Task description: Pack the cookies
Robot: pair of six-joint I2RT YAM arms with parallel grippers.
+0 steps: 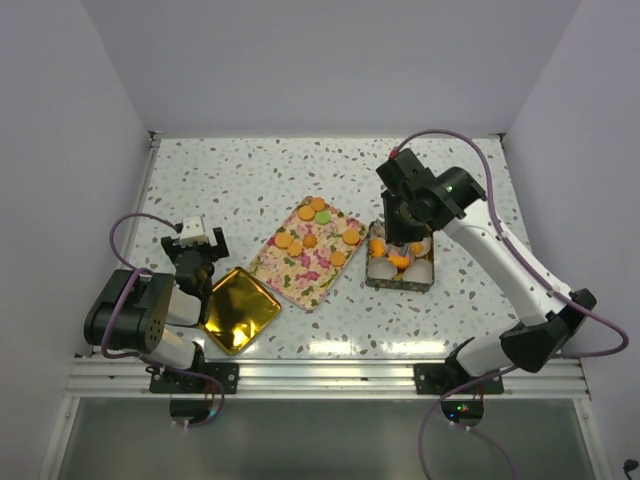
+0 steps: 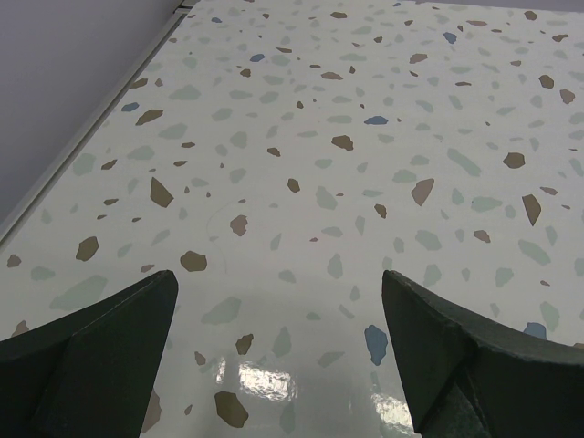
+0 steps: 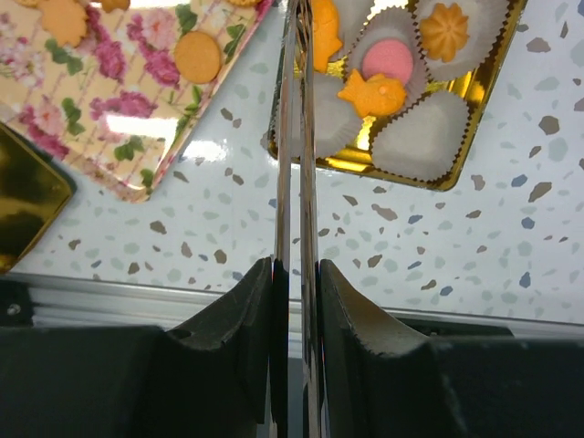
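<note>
Several round orange cookies (image 1: 296, 246) and a green one (image 1: 323, 216) lie on a floral tray (image 1: 300, 278). To its right, a gold box (image 1: 424, 283) holds white paper cups (image 3: 420, 137) with a fish-shaped orange cookie (image 3: 374, 91), a pink one (image 3: 388, 59) and an orange flower one (image 3: 444, 29). My right gripper (image 3: 295, 269) is shut on thin metal tongs (image 3: 297, 137), whose blades reach over the box's left side beside an orange cookie (image 3: 326, 32). I cannot tell whether the tips pinch it. My left gripper (image 2: 278, 301) stands open over bare table.
A gold lid (image 1: 238, 310) lies at the front left, next to the left arm. The table's near rail (image 1: 320, 375) runs along the front. White walls close in the left, back and right sides.
</note>
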